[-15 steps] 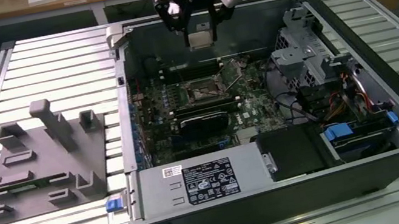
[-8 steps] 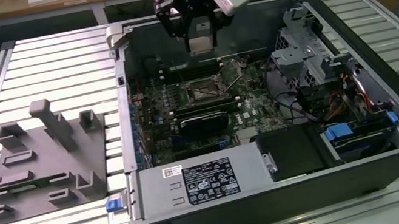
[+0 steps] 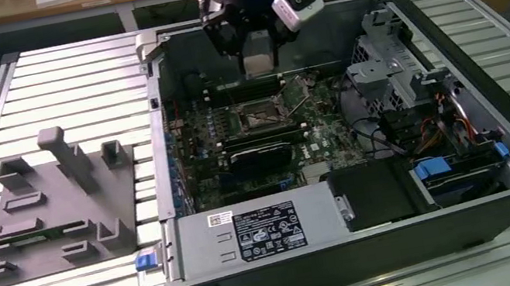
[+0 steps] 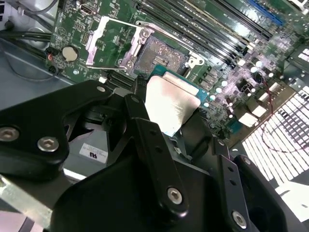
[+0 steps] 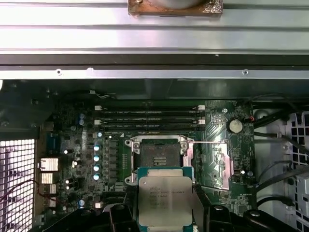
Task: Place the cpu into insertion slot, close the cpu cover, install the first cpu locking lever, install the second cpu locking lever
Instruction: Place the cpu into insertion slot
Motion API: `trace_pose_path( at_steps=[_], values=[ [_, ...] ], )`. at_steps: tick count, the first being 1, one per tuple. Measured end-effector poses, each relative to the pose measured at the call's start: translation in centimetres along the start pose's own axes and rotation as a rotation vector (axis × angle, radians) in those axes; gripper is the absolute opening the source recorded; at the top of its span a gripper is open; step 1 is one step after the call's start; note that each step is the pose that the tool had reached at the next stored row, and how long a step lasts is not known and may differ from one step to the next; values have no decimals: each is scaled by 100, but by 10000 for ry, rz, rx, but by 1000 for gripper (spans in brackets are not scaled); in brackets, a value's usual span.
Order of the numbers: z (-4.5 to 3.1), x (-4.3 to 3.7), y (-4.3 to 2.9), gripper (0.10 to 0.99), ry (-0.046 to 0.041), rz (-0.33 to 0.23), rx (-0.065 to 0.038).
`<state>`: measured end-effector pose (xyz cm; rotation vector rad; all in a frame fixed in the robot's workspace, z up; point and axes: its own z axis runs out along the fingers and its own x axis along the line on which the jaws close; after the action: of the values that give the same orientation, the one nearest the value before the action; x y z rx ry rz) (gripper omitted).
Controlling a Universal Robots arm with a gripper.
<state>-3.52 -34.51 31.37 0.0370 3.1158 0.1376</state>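
Hand (image 5: 165, 213) grips cpu (image 5: 166, 193) by opposite edges, metal top up, level for drop-in, hovering just short of bare slot (image 5: 158, 155); cover (image 5: 216, 163) beyond swung fully open, keeping socket clear; computer case (image 3: 361, 266) lying flat on slatted desk (image 3: 46, 85).

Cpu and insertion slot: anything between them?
Nothing. In the first wrist view, the cpu hangs just short of the open insertion slot; the stretch is bare.
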Motion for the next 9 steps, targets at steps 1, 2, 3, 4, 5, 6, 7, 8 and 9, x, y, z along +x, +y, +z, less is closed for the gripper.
trace_pose_path(
  at_steps=[1, 2, 3, 4, 5, 6, 7, 8, 9],
  values=[
    [18, -7, -1, 541, 1, 0, 1],
    [36, -14, -3, 541, 1, 1, 1],
    [55, -21, -4, 541, 1, 1, 1],
    [73, -27, -5, 541, 0, 1, 0],
    [91, -33, -6, 541, -1, 0, 0],
    [110, -37, -8, 541, 0, 1, 0],
    [128, -40, -9, 541, 1, 0, 0],
    [146, -42, -11, 541, 0, 1, 1],
    [164, -43, -12, 541, 0, 1, 2]
  ],
)
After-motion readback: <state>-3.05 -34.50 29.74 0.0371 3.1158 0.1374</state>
